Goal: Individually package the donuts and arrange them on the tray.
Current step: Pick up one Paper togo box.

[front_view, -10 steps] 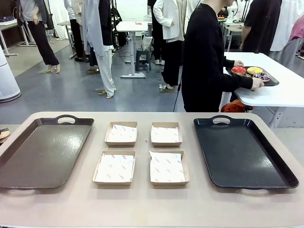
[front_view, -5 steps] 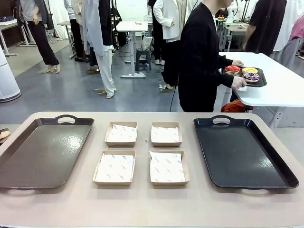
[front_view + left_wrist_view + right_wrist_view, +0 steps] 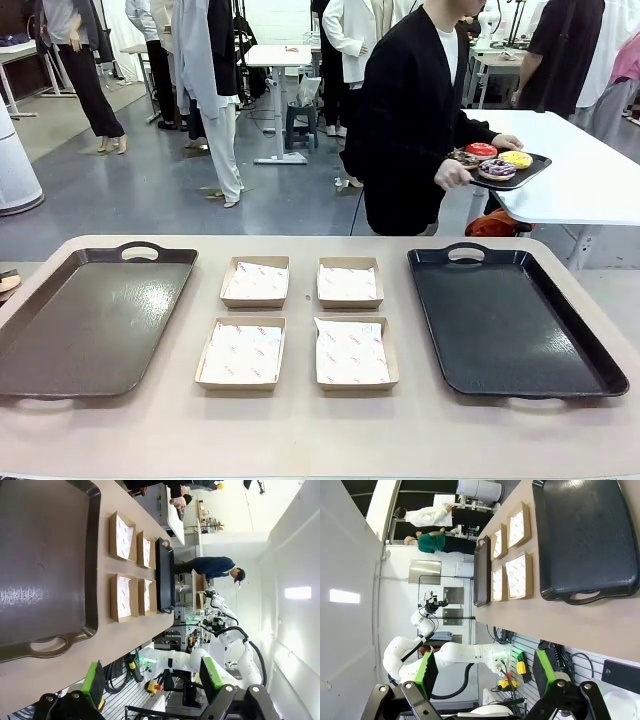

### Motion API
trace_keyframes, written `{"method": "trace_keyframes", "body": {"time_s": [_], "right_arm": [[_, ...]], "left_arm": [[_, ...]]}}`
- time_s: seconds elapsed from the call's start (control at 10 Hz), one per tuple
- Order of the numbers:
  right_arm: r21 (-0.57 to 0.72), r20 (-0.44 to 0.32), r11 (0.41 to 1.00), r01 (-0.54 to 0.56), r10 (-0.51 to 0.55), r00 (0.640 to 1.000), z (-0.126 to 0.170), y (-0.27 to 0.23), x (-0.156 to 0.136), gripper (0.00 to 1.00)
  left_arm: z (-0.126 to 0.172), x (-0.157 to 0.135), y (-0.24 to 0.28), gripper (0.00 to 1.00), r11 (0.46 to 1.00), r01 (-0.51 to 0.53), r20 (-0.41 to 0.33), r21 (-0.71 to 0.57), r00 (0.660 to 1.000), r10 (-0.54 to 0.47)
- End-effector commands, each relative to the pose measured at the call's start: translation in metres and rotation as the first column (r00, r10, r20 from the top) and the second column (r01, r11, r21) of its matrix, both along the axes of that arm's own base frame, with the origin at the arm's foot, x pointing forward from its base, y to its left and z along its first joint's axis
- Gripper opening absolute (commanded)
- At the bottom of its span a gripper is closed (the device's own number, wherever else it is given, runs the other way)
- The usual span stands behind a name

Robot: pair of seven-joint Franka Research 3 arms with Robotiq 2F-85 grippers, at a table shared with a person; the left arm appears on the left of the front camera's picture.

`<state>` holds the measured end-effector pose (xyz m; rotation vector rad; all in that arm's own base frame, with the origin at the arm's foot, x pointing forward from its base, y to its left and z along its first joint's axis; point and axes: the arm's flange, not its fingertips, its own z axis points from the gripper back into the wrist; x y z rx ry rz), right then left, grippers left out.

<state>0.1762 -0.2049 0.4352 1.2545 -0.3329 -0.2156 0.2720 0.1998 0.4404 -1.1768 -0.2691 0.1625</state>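
Observation:
Beyond the far edge of my table, a person in black carries a small black tray (image 3: 520,174) with the donuts on it: a red one (image 3: 482,150), a yellow one (image 3: 516,158), a sprinkled chocolate one (image 3: 497,169) and a dark one (image 3: 463,158). Four paper-lined cardboard boxes (image 3: 297,320) lie mid-table between a large brown tray (image 3: 90,320) and a large black tray (image 3: 510,320). My left gripper (image 3: 152,675) is open off the near table edge, next to the brown tray (image 3: 40,555). My right gripper (image 3: 485,670) is open too, off the edge by the black tray (image 3: 585,535).
A white side table (image 3: 590,185) stands behind the person at the right. The boxes (image 3: 127,562) sit in two rows of two. More people stand on the grey floor farther back. The other arm's white links hang below the table edge in each wrist view.
The person has lifted the small tray of donuts off the white side table and turned toward my table, bringing it leftward. Both grippers stay open.

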Motion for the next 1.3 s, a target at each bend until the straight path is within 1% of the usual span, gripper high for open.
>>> {"method": "trace_keyframes", "body": {"time_s": [0.0, 1.2], "right_arm": [[0.000, 0.000, 1.000, 0.000, 0.000, 1.000, -0.0001, 0.0000, 0.0000, 1.00], [0.000, 0.000, 1.000, 0.000, 0.000, 1.000, -0.0001, 0.0000, 0.0000, 1.00]], "left_arm": [[0.0028, 0.0028, -0.0054, 1.00, 1.000, 0.018, 0.004, 0.001, 1.000, -0.018], [0.0028, 0.0028, -0.0054, 1.00, 1.000, 0.018, 0.004, 0.001, 1.000, -0.018]]}}
